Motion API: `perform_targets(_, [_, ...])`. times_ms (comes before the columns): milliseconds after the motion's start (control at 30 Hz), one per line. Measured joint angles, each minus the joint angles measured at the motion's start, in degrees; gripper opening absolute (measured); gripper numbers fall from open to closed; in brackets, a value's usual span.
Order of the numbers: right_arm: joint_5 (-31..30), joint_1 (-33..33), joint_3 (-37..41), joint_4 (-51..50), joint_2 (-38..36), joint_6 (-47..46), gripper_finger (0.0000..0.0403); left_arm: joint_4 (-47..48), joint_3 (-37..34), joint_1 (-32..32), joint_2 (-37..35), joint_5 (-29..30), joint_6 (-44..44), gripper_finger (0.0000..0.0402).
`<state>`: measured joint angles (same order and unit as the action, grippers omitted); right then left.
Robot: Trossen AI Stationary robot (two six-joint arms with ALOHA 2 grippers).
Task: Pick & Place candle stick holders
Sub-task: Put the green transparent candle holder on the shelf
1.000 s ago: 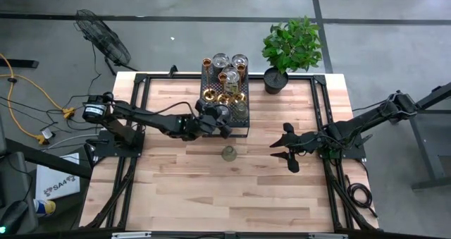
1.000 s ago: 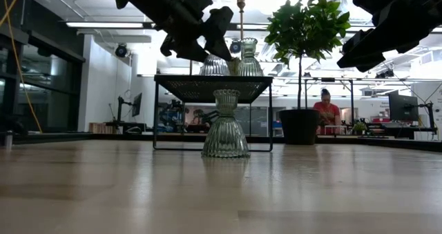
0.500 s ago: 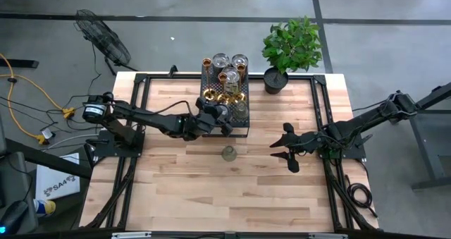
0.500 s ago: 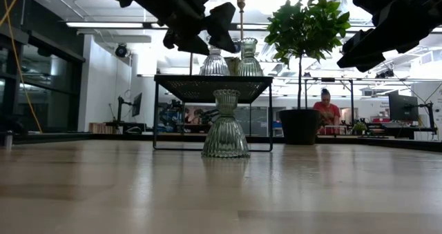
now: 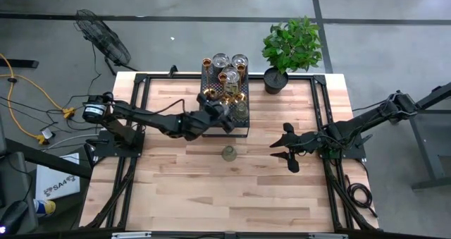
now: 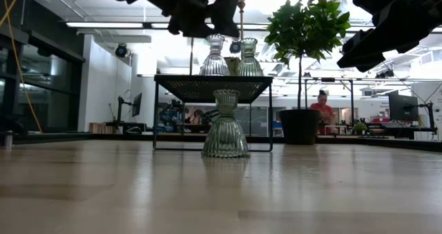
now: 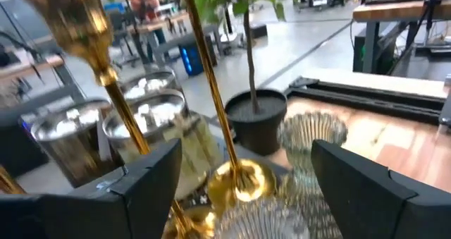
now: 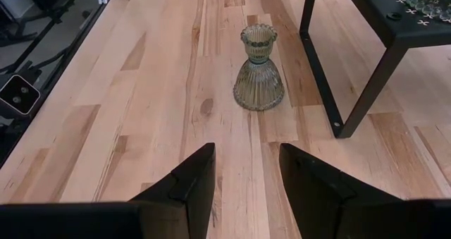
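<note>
In the high view the left pincer (image 5: 227,116), fingers spread and grasping nothing, hovers at upper centre over the black perforated box (image 5: 225,105) crowded with candle stick holders (image 5: 224,79), while the right pincer (image 5: 282,151), parted and empty, faces a lone ribbed glass holder (image 5: 228,153) on the table (image 5: 176,190).

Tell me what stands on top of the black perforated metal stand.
On the black perforated metal stand: slender brass-gold candle holders, silvery round cups and a ribbed clear-glass holder. The open left gripper covers the stand's near part, so a full count is impossible.
</note>
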<state>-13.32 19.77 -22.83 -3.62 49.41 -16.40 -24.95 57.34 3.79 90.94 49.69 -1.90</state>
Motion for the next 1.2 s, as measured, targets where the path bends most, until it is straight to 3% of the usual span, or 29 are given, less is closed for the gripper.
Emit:
perform_targets(300, [0.0, 0.0, 0.0, 0.0, 0.0, 0.0, 0.0150, -1.8, -1.6, 1.9, -5.4, 2.4, -6.7, 0.0310])
perform_targets(600, [0.0, 0.0, 0.0, 0.0, 0.0, 0.0, 0.0150, -2.2, -12.5, 9.1, -16.1, -0.1, -6.9, 0.0310])
perform_targets(867, [0.0, 0.0, 0.0, 0.0, 0.0, 0.0, 0.0150, -2.1, -25.4, 15.2, -25.0, -14.8, -5.7, 0.0310])
perform_targets(1200, [0.0, 0.0, 0.0, 0.0, 0.0, 0.0, 0.0150, -2.5, -33.6, 16.5, -20.0, -26.2, 2.4, 0.0310])
